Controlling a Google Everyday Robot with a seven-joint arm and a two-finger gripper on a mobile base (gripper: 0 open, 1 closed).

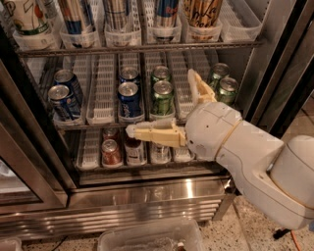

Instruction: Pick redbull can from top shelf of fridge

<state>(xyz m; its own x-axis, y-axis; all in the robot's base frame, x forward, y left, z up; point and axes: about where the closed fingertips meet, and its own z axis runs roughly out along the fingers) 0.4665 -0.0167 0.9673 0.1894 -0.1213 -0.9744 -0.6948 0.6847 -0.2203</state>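
In the camera view, we see the gripper (pixel 161 103) in front of the fridge (pixel 147 196), level with the short blue soda cans (pixel 129 98), its two fingers spread wide and holding nothing. The redbull can (pixel 167 11) stands in its tray on the top shelf (pixel 206 45), well above. We judge that raising, reaching and grasping all remain.

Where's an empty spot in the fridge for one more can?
A bare lane sits between the left blue cans and the middle blue cans; another lane sits left of the red can. The top shelf is mostly full. The open end effector crowds the lanes by the green cans.
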